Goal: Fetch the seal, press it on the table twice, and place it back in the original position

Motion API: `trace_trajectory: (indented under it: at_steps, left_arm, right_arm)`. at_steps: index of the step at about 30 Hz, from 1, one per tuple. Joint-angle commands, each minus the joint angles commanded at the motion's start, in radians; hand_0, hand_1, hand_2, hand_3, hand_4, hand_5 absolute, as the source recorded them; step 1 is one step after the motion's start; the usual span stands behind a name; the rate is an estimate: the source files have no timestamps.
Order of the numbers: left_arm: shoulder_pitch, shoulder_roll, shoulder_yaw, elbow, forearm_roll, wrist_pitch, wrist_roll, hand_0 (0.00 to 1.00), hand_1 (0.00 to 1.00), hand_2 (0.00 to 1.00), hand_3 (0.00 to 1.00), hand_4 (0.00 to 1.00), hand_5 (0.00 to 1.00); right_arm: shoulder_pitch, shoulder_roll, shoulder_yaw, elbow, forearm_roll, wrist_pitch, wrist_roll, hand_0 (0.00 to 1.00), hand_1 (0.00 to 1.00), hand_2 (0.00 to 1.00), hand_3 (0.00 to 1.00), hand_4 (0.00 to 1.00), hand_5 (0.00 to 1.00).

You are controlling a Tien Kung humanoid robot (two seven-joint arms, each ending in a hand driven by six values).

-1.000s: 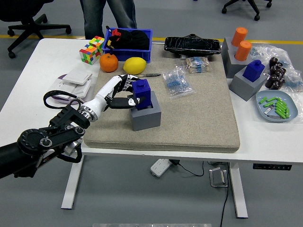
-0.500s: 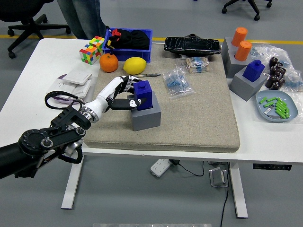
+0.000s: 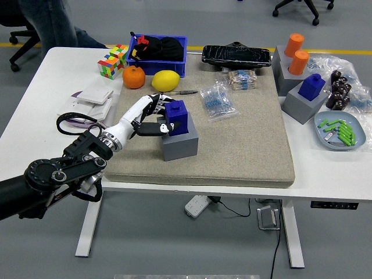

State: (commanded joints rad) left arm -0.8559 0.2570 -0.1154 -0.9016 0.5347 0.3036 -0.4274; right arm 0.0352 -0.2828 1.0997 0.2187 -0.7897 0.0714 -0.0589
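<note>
Blue seal point(image 3: 177, 117) sits in grey holder point(image 3: 179, 143), centre-left of frame, on beige mat point(image 3: 244, 145) — left hand point(image 3: 152, 116) wraps it, fingers curled around body. Ease it fully down, then open the fingers — holder may tip

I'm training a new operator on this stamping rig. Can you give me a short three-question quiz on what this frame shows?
1. True or false: the blue seal near the left hand sits in a grey holder.
2. Which fruit lies closest to the Rubik's cube? A) the lemon B) the orange C) neither, both lie on the far right
3. Fill in: the two orange cylinders stand at the table's far ____ corner.

Key
1. True; the hand's fingers are curled around the seal.
2. B
3. Right
</note>
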Motion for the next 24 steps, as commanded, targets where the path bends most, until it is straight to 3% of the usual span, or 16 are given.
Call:
trace_trajectory:
  at_steps: [20, 21, 24]
  left_arm:
    - [0.001, 0.0, 0.003, 0.016, 0.01, -0.026, 0.02, 0.671, 0.593, 0.526, 0.592, 0.682, 0.002]
    - [0.001, 0.0, 0.002, 0.017, 0.008, -0.03, 0.017, 0.785, 0.716, 0.604, 0.622, 0.851, 0.002]
    - [0.002, 0.001, 0.0, 0.018, 0.003, -0.035, 0.011, 0.785, 0.716, 0.604, 0.622, 0.851, 0.002]
  right_arm:
    - [-0.001, 0.0, 0.001, 0.0, 0.0, 0.0, 0.0, 0.721, 0.681, 0.647, 0.614, 0.717, 0.515]
    - [-0.001, 0.0, 0.001, 0.0, 0.0, 0.0, 0.0, 0.721, 0.68, 0.647, 0.614, 0.717, 0.515]
    - [-0.002, 0.0, 0.001, 0.0, 0.0, 0.0, 0.0, 0.721, 0.68, 0.647, 0.614, 0.717, 0.515]
